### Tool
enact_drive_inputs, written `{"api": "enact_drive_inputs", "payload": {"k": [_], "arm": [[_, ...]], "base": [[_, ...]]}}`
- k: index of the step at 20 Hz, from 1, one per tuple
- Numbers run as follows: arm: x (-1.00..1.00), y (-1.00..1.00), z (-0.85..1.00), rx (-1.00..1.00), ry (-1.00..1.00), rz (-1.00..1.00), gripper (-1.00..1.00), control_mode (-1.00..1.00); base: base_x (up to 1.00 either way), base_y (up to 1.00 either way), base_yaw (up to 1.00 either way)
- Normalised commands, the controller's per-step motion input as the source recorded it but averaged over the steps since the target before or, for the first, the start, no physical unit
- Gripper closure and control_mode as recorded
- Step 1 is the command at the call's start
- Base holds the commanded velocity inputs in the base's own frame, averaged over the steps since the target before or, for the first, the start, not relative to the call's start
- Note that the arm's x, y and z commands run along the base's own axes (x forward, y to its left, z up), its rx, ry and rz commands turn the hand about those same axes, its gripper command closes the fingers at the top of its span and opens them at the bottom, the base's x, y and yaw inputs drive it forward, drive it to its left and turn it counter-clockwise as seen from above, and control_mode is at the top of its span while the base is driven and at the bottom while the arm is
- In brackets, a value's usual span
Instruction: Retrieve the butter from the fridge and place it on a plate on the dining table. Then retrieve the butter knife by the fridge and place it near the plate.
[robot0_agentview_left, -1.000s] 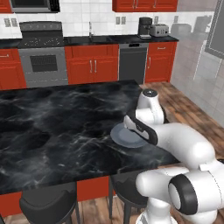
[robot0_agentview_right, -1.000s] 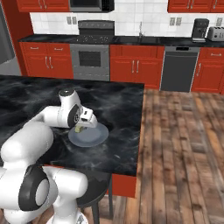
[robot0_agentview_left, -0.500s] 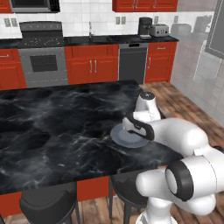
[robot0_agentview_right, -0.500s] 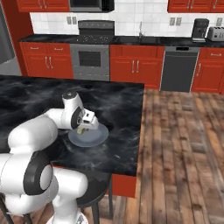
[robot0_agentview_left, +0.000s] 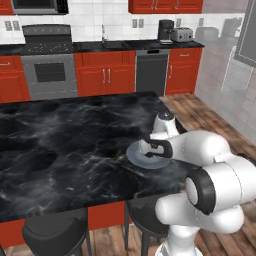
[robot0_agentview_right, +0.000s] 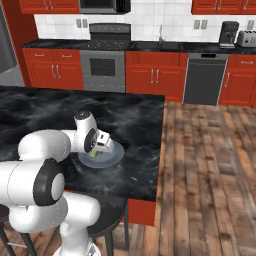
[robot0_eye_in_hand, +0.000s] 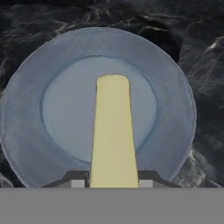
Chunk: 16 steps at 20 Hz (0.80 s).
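Butter clenched in hand, long side pointing straight out, right over middle of plate.

Red kitchen with white tiled walls

Glossy red wall cabinets line the frame's top, flanking a steel oven and dark dishwasher; brown wood-plank floor fills the right.

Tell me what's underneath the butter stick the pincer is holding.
Under the butter is the grey-blue plate, its centre beneath the stick's far end, on the black marble dining table. The pincer grips the near end. The stick covers a strip of plate; contact cannot be judged.
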Motion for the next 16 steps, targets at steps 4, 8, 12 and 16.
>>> {"api": "enact_drive_inputs", "payload": {"k": [4,8,12,16], "arm": [[0.11,0.00,-0.26,0.00,0.00,0.00,1.00,-1.00],[0.10,0.00,-0.18,0.00,0.00,0.00,1.00,-1.00],[0.08,0.00,-0.14,0.00,0.00,0.00,1.00,-1.00],[0.09,0.00,-0.19,0.00,0.00,0.00,1.00,-1.00]], "base": [[0.00,0.00,0.00],[0.00,0.00,0.00],[0.00,0.00,0.00],[0.00,0.00,0.00]]}}
